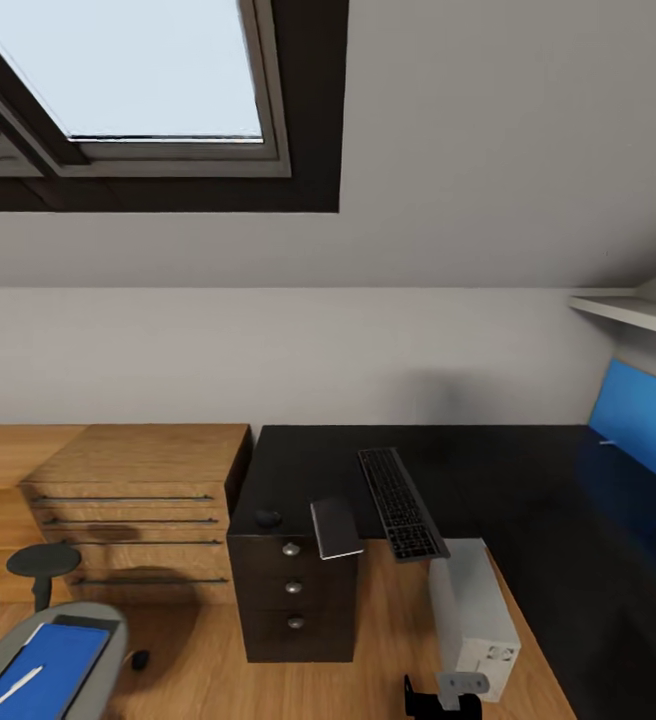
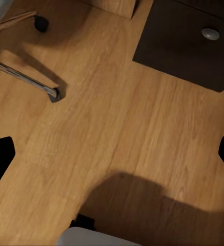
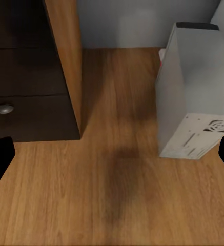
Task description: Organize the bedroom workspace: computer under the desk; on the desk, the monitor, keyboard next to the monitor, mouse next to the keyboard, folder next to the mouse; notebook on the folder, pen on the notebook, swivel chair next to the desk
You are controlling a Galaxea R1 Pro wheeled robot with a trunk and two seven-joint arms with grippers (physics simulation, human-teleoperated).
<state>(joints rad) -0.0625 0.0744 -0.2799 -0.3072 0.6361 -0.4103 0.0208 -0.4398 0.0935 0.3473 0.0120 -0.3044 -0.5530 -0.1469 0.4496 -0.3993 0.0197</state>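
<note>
Desk [image 1: 528,470]: glossy black top, dark drawers with round silver knobs. Keyboard [image 1: 400,503] flat, black, on desk, near end overhanging front edge; grey notebook [image 1: 336,528] just beside it, also overhanging. Computer [image 1: 480,612]: pale grey metal box on wood floor under desk. Blue folder [image 1: 43,667] with whitish pen [image 1: 8,691] on chair [image 1: 88,650] seat. Both end effectors: dark fingertips at wrist-view edges, apparently wide apart, holding nothing. No legible writing.

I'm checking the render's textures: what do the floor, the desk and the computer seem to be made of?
The floor looks like warm wood planks with visible grain, satin finish. The desk looks black and smooth, glossy enough to reflect blue; laminate or lacquer, I can't tell. The computer looks like pale grey matte metal with a perforated vent panel.
</note>
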